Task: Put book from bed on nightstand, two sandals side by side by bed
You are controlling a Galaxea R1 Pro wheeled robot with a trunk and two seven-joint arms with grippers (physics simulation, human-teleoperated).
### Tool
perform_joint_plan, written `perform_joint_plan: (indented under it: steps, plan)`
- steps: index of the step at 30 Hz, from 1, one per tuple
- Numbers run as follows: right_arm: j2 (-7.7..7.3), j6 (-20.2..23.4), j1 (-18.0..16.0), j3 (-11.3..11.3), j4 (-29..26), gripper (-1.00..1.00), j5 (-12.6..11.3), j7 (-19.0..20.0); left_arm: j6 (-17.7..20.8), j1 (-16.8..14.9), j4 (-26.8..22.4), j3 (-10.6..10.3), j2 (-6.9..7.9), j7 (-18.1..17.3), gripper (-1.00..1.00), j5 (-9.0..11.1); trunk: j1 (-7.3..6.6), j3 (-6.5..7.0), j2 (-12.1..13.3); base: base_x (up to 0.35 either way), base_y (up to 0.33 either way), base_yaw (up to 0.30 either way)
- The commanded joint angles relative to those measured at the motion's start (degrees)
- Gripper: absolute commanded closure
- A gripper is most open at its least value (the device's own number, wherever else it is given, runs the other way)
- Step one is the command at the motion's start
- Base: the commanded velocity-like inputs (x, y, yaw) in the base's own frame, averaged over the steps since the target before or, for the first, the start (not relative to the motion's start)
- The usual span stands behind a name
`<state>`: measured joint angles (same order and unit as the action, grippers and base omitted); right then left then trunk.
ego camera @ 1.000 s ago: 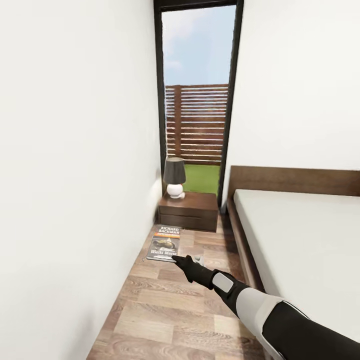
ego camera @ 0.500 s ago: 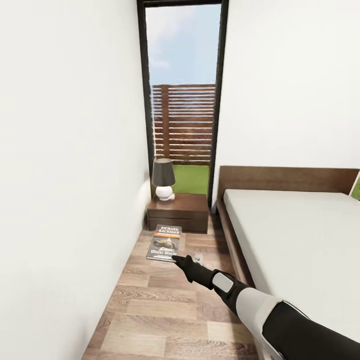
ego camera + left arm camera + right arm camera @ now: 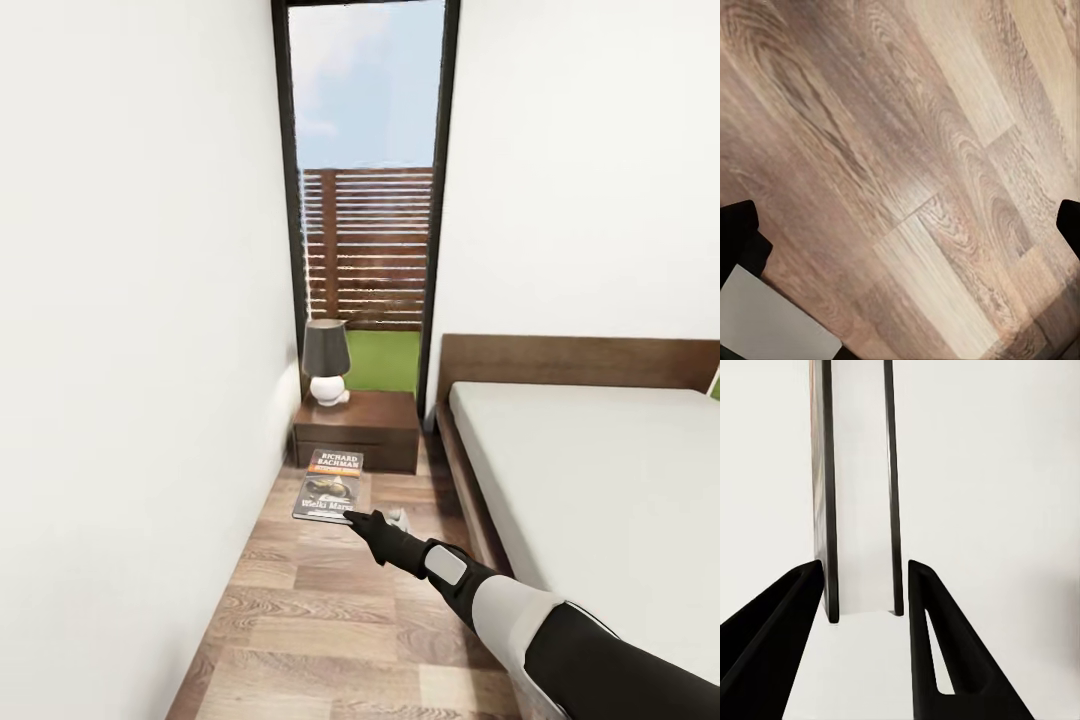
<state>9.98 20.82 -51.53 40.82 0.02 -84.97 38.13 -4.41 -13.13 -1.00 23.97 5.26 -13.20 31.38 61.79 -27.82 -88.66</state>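
My right gripper (image 3: pixel 358 518) is shut on the book (image 3: pixel 332 487), holding its dark cover with "RICHARD BACHMAN" flat above the wood floor. In the right wrist view the book (image 3: pixel 859 510) stands edge-on between the two black fingers (image 3: pixel 934 645). The nightstand (image 3: pixel 365 428) stands just beyond the book, in the corner under the window. To the right lies the bed (image 3: pixel 600 480), with its grey mattress and brown headboard. My left gripper (image 3: pixel 900 221) hangs open over bare floor planks. The sandals are out of view.
A lamp (image 3: pixel 326 362) with a dark shade stands on the left part of the nightstand. A white wall (image 3: pixel 130 350) runs close along the left, so a narrow floor aisle (image 3: pixel 330 620) separates it from the bed frame. A tall window (image 3: pixel 365 200) shows a fence.
The camera has moved, so the whole picture has shifted left and more of the bed shows. My right arm holds the book in the same pose.
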Motion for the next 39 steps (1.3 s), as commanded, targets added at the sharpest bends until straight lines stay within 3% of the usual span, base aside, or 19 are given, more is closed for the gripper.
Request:
perform_joint_plan:
  steps: [1, 39]
  plan:
    - [0.02, 0.4, -0.1, 0.1, 0.1, 1.00, -0.8, 0.2, -0.2, -0.1, 0.1, 0.2, 0.02, -0.3, -1.00, 0.1, 0.02, -0.06, 0.0, 0.195, 0.001, 0.000]
    - [0.02, 0.4, -0.1, 0.1, 0.0, 1.00, -0.9, 0.2, -0.2, -0.1, 0.1, 0.2, 0.02, -0.3, -1.00, 0.1, 0.02, -0.06, 0.0, 0.255, 0.000, 0.000]
